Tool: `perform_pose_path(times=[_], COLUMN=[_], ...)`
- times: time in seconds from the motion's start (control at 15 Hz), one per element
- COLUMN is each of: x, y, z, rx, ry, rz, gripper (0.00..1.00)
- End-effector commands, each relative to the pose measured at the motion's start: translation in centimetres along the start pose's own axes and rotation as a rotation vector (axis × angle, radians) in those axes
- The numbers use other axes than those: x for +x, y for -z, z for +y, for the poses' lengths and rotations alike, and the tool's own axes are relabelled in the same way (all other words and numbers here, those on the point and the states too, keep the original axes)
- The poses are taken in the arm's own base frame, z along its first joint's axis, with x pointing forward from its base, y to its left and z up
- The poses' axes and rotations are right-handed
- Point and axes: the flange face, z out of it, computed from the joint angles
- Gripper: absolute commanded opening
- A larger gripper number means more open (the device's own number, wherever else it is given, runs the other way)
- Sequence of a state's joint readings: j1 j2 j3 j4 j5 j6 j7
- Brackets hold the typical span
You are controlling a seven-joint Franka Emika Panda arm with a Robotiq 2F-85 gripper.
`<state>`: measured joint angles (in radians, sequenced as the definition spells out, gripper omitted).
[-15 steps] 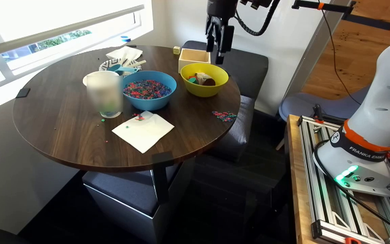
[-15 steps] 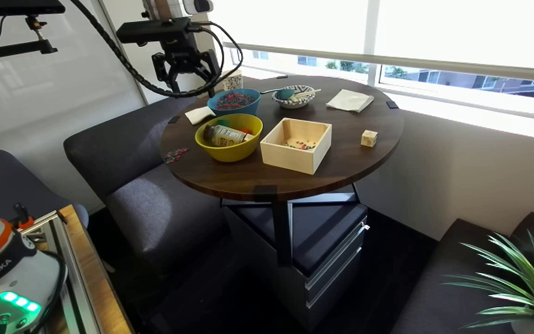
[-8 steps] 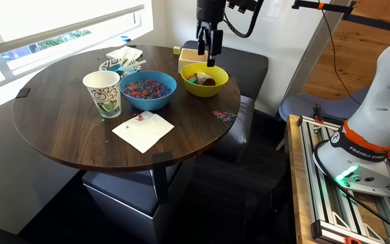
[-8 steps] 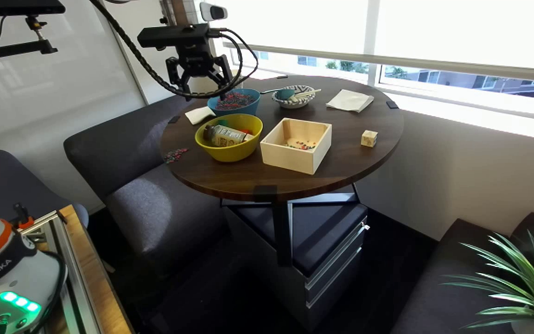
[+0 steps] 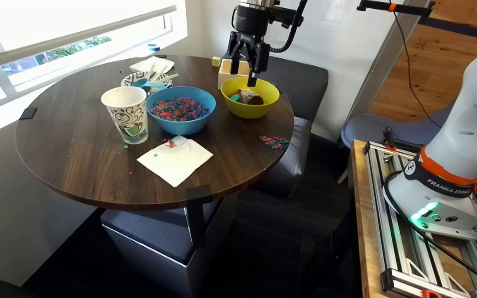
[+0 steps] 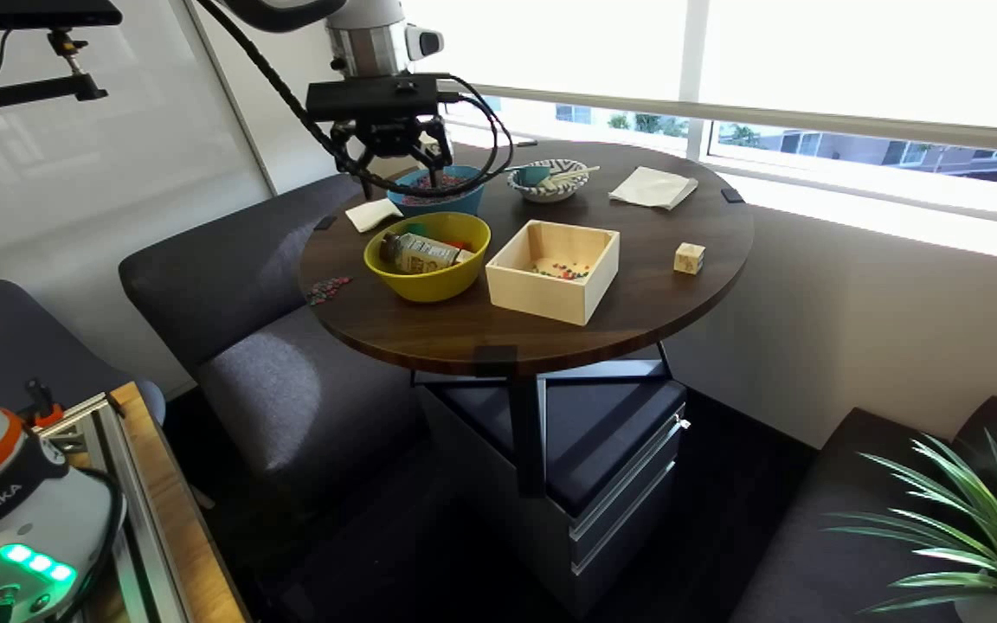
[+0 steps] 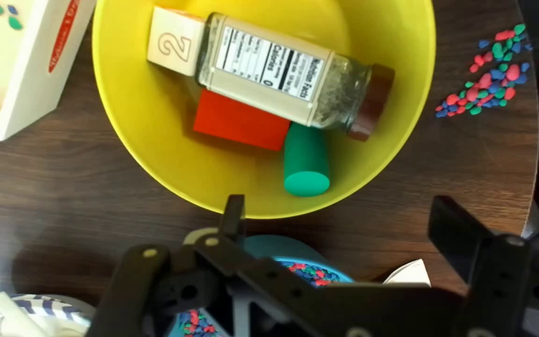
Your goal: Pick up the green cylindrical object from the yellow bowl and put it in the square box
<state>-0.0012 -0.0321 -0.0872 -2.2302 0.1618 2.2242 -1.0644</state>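
Green cylinder [image 7: 306,161]: inside the yellow bowl [image 7: 141,117], on its side or leaning slightly; the exact tilt cannot be told.
Weight and feel: judged light, stiff and not fragile, like a painted toy block; the matte skin should grip fairly well, though the round sides could roll or slip if pinched off-centre.
Long axis: runs nearly top to bottom of the wrist view, at a steep angle to the slanting jar [image 7: 293,76].
Pale flat end: points away from the jar, toward the bowl wall nearest the blue bowl [image 5: 186,127], and partly up at the camera.
Far end: lost from sight at the jar; under it or only against it, I cannot tell.
Red block [image 7: 241,120]: touching 1 flank near the jar, or just beside it; which is unclear.
Fingers [image 7: 456,231]: spread wide with nothing between them, above the cylinder and apart from it.
Best hold: across the 2 round flanks, close to the pale end, where both look free; the closing direction seems to cross the long axis, which suits.
Square box [image 6: 537,294]: on the table [image 5: 77,145], just beside the yellow bowl.
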Motion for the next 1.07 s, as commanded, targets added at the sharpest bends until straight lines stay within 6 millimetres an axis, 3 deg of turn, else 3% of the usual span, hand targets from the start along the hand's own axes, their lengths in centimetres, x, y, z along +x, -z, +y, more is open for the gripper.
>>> perform_pose_path(times=[0.0,0.13,0.33,0.4,0.53,0.8,1.0], x=[-1.0,-1.6,-1.9,-1.9,-1.9,-1.6,-1.3], y=[-1.6,-2.5,-3.4,-3.7,-4.2,-4.7,-4.8], z=[0.5,0.8,1.6,1.7,2.1,2.7,3.0], rx=[0.067,0.077,0.063,0.067,0.058,0.035,0.018], ry=[0.055,0.055,0.036,0.033,0.026,0.023,0.022], rz=[0.04,0.048,0.04,0.036,0.03,0.035,0.041], gripper=[1.0,0.9,0.87,0.9,0.84,0.88,0.8])
